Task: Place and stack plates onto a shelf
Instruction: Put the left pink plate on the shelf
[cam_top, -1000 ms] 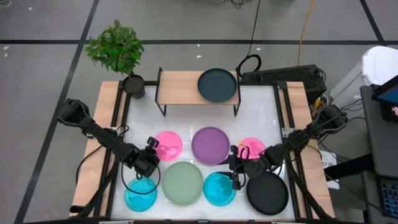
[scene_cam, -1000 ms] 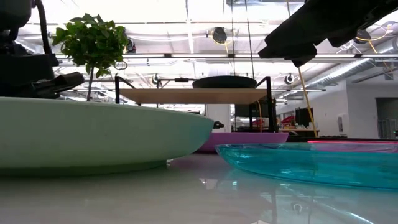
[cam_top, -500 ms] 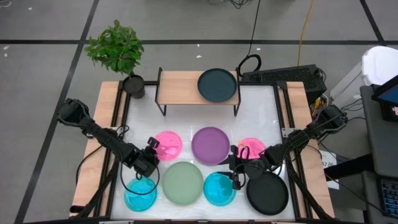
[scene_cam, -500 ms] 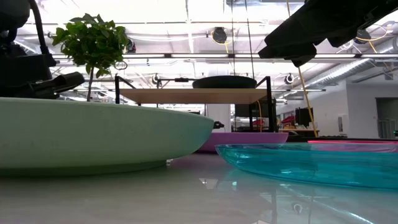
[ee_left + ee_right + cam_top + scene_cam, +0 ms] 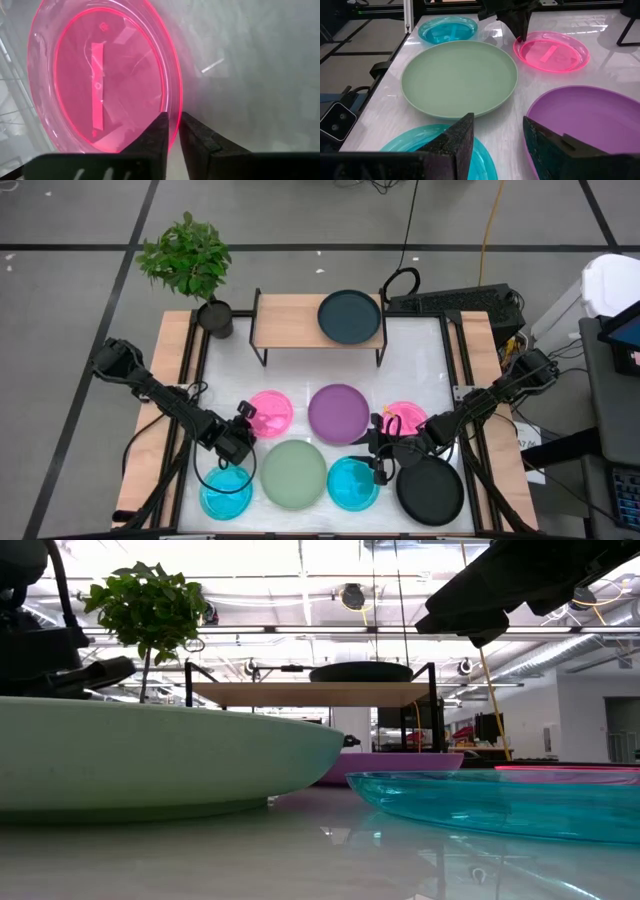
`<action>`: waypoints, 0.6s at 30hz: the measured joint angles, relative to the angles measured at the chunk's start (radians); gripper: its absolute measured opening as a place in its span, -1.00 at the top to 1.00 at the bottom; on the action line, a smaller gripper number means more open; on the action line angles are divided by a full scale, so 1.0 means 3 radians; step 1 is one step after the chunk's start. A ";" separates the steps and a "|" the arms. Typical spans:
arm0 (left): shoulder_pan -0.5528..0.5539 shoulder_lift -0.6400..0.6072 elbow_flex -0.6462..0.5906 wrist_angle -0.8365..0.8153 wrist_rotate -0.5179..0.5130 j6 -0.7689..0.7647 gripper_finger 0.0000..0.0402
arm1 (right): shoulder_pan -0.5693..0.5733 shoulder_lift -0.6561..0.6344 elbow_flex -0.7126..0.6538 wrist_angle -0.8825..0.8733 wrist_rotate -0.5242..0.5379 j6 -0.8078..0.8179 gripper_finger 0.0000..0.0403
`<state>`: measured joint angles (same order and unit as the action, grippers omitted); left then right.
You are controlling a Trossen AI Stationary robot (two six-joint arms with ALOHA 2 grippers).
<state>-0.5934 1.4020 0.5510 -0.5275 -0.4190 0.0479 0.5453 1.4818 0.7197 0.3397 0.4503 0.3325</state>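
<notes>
My left gripper (image 5: 246, 420) (image 5: 173, 119) is shut on the left pink plate (image 5: 272, 411). My right gripper (image 5: 377, 448) (image 5: 496, 131) is open above the table between the purple plate (image 5: 338, 413), the right cyan plate (image 5: 352, 484) and the right pink plate (image 5: 407, 418), touching nothing. The sage green plate (image 5: 294, 473), the left cyan plate (image 5: 225, 492) and a black plate (image 5: 431, 491) lie flat along the near edge. A dark teal plate (image 5: 350, 316) rests on the right half of the shelf (image 5: 290, 320). My left gripper pinches the pink plate's rim (image 5: 176, 111) on the plate's left side, one finger (image 5: 159, 131) inside the plate and one outside. The fingers (image 5: 519, 24) come from above, pointing down. The plate lies flat on the table.
A potted plant (image 5: 190, 265) stands at the table's far left corner beside the shelf. Wooden rails (image 5: 170, 380) run along the table's left and right sides. The shelf's left half and the white strip (image 5: 320, 375) between shelf and plates are bare.
</notes>
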 joint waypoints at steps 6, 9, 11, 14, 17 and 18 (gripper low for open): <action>0.0003 0.0006 -0.0005 0.0007 -0.0032 0.0008 0.95 | 0.0000 0.0000 0.0001 0.0000 0.0000 -0.0001 0.25; 0.0003 0.0006 -0.0005 0.0007 -0.0032 0.0009 0.97 | 0.0000 0.0000 0.0000 0.0000 0.0000 0.0000 0.25; 0.0003 0.0006 -0.0005 0.0007 -0.0032 0.0009 0.97 | 0.0000 0.0000 0.0001 0.0000 0.0000 0.0000 0.25; 0.0003 0.0006 -0.0005 0.0007 -0.0033 0.0008 0.98 | 0.0000 0.0000 0.0000 0.0000 0.0000 0.0000 0.25; 0.0001 0.0006 -0.0003 0.0006 -0.0038 0.0006 0.98 | 0.0000 0.0000 0.0001 0.0000 -0.0001 0.0000 0.25; 0.0001 0.0006 0.0005 0.0001 -0.0039 0.0004 0.98 | 0.0000 0.0000 0.0001 0.0000 -0.0001 0.0000 0.25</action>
<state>-0.5930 1.4036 0.5524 -0.5272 -0.4306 0.0491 0.5453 1.4818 0.7200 0.3397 0.4500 0.3325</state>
